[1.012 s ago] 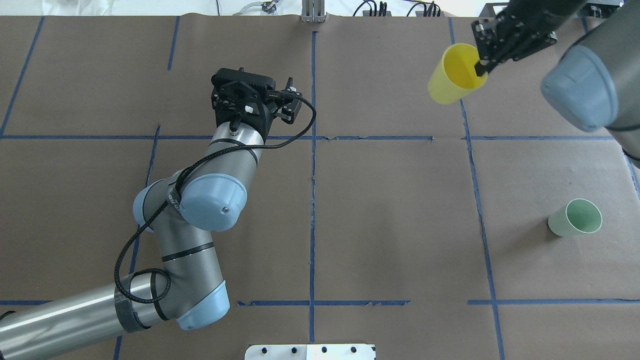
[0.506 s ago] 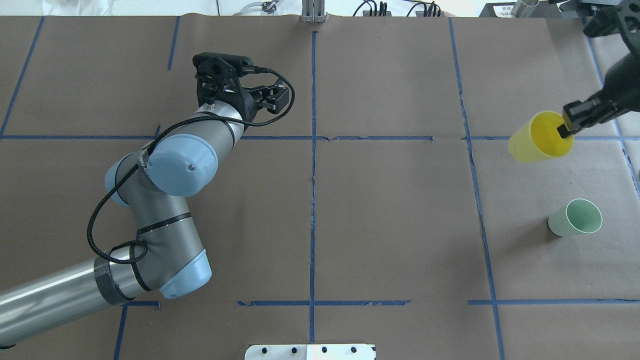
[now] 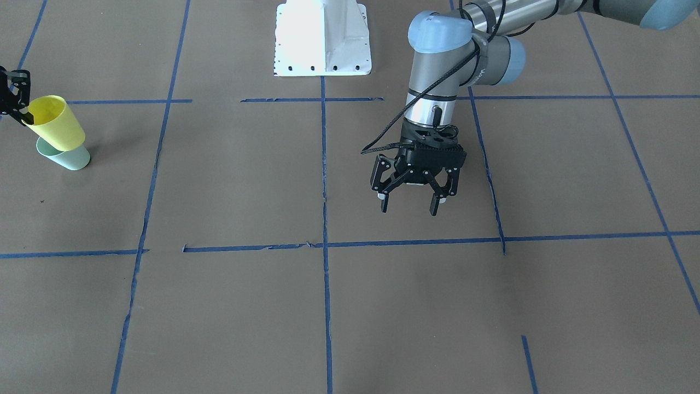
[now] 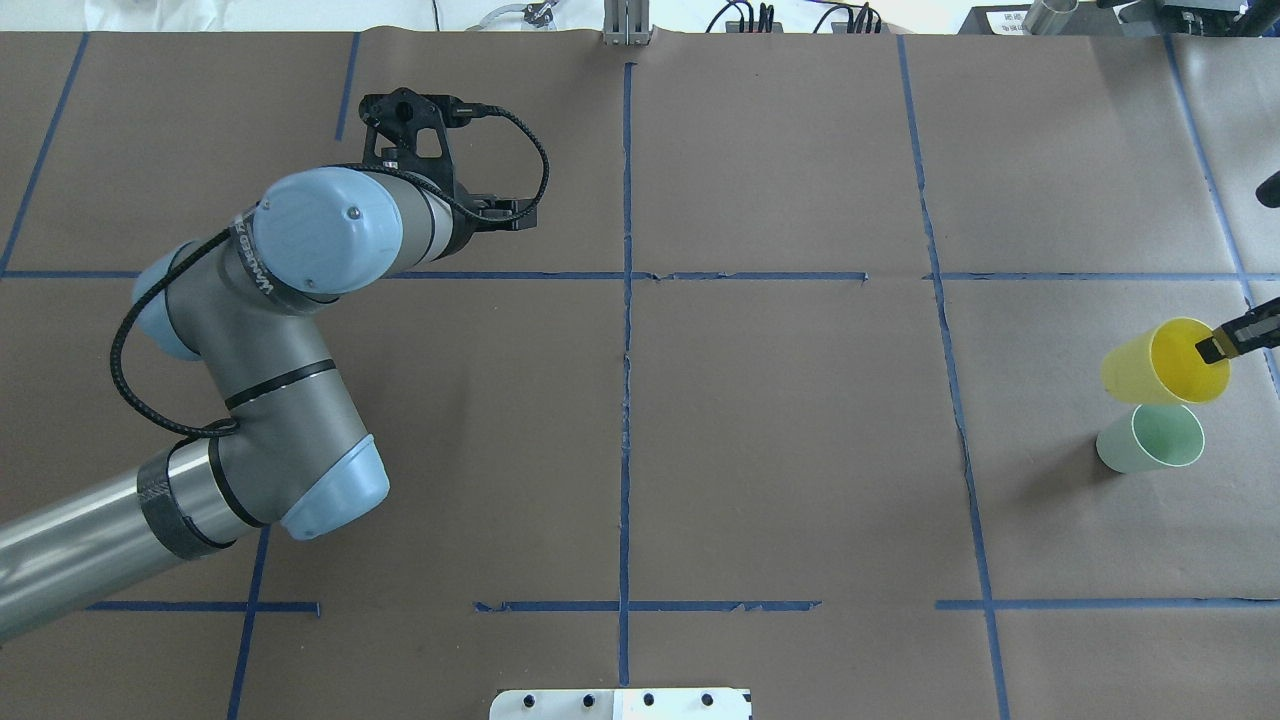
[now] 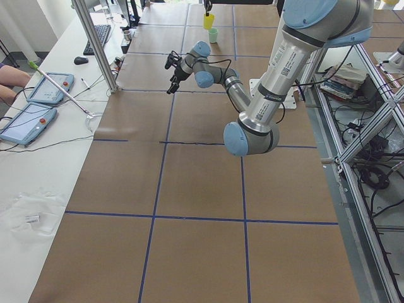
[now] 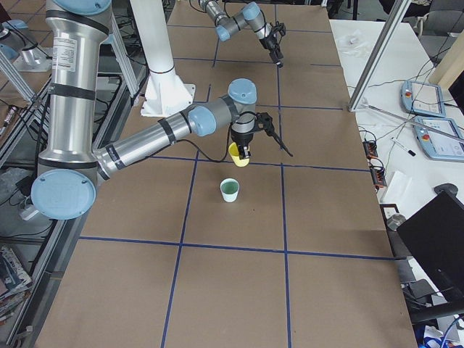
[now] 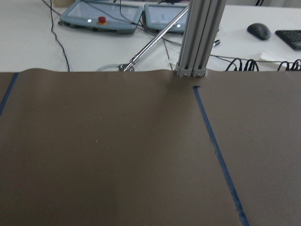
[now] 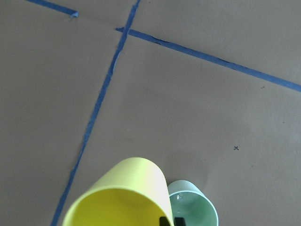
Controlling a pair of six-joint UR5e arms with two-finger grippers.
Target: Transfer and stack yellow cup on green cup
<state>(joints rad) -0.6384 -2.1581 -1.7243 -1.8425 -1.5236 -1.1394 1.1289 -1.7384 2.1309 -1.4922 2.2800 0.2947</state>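
- A brown paper-covered table [image 4: 800, 450] is marked into squares with blue tape. Both cups are at its right end.
- The green cup [image 4: 1150, 440] stands upright on the paper, mouth up, empty.
- The yellow cup [image 4: 1160, 360] hangs in the air, clear of the table and about upright, with its mouth up. Comparing the views, it looks to be roughly above the green cup and close to it, not yet inside.
- The right gripper [image 4: 1225, 342] pinches the yellow cup's rim, with one finger inside the wall and one outside. It is closed onto that thin wall and holds nothing else.
- The wrist camera on that arm looks down past the yellow rim to the green mouth just beyond it.
- The left gripper [image 3: 408, 208] hovers over the left-centre of the table, well apart from the cups. Its fingers are spread wide and it is empty.
- The step in hand appears to be lining up and lowering the yellow cup into the green one.
- To do it well, the yellow cup should be kept upright, as the green one is, its base centred over the green mouth.
- The descent should be slow and straight. The green cup looks light, and a base that catches its rim would likely tip or push it.
- The outer finger sits beside the yellow wall, so it may meet the green rim as the cups nest. Letting go is best done once the yellow cup is seated but before that contact.
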